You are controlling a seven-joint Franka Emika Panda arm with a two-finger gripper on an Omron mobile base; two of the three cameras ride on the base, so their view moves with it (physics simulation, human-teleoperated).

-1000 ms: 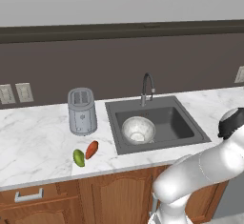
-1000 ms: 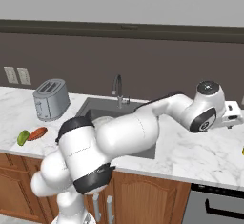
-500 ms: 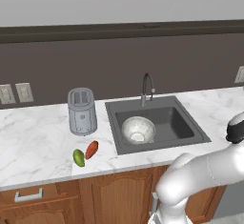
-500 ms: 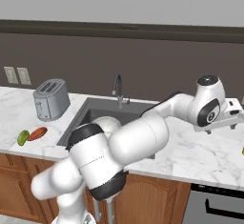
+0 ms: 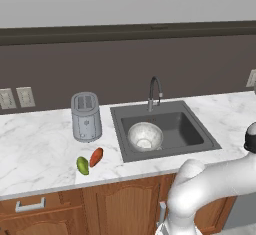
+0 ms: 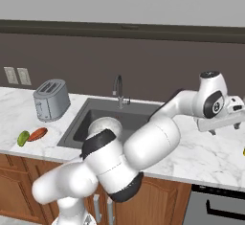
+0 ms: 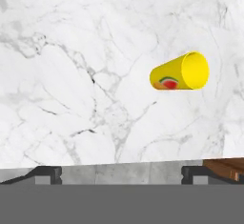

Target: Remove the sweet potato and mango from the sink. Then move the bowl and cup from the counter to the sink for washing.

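One broad marble surface (image 5: 40, 154) spans the left base view, with the sink (image 5: 192, 129) recessed at centre right. Inside its left half sits the bowl (image 5: 145, 135). A toaster (image 5: 86, 116) stands at centre left; below it, near the front edge, the mango (image 5: 82, 165) and sweet potato (image 5: 96, 156) lie just beside each other. In the hand view the cup (image 7: 180, 72) stands upright at upper right, apart from the fingers (image 7: 121, 173), which are spread wide and empty.

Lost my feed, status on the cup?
Gripper open, above the counter. Cup below it, untouched. Bowl in sink. Nothing in the way.
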